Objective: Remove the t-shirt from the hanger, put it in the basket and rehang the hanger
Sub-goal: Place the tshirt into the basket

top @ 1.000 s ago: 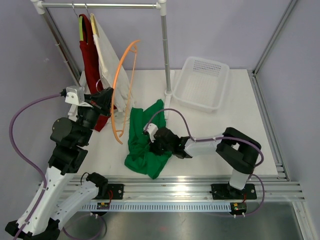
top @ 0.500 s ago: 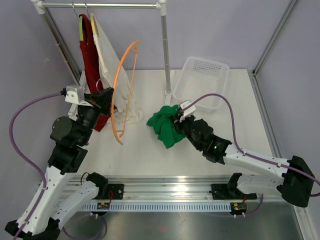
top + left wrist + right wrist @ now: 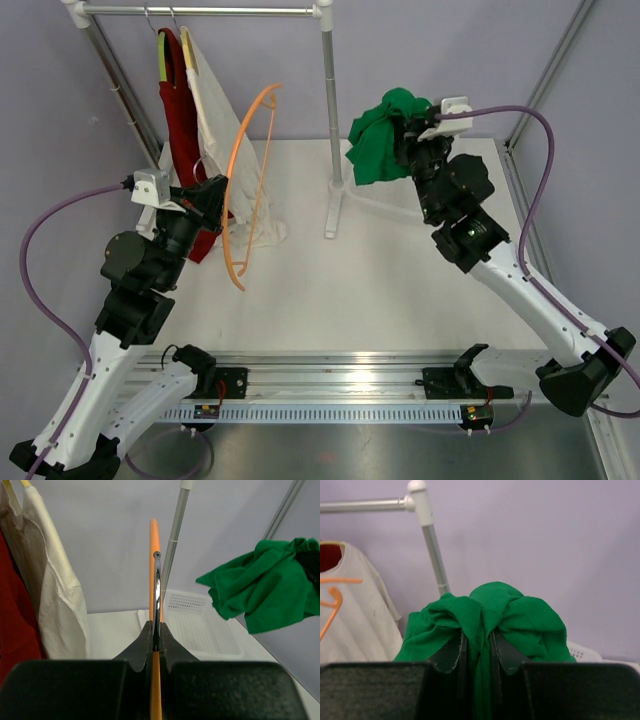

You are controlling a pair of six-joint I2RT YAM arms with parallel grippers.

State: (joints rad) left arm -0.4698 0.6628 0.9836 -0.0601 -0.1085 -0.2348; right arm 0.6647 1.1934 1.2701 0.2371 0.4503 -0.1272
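- The green t-shirt (image 3: 375, 140) has gone from a heap on the table (image 3: 330, 290) a second ago to a tight bunch held high in the air at the far right, just beside the rack post (image 3: 329, 120).
- The right gripper (image 3: 476, 652) is clamped on it. In the wrist view both fingers (image 3: 447, 655) are buried in folds of green cloth, and nothing trails down to the table.
- The left gripper (image 3: 156, 630) has not moved over that second. It stays pinched shut on the orange hanger (image 3: 245, 180), which stands bare and upright, well apart from the shirt.
- I judge the removal itself done, since shirt and hanger are in separate grippers with open air between them. What seems left is putting the shirt down somewhere.
- The white basket (image 3: 190, 595) sits on the table below and behind the raised bunch. In the top view the shirt and right arm cover most of it, so I cannot tell how squarely the cloth hangs over it.
- The rack post is the nearest obstacle, and any swing to the left could drape cloth against it.
- On the rail (image 3: 200, 11), a white shirt (image 3: 225, 150) and a red garment (image 3: 180, 120) hang close to the held hanger. Moving the left arm risks brushing or snagging them.
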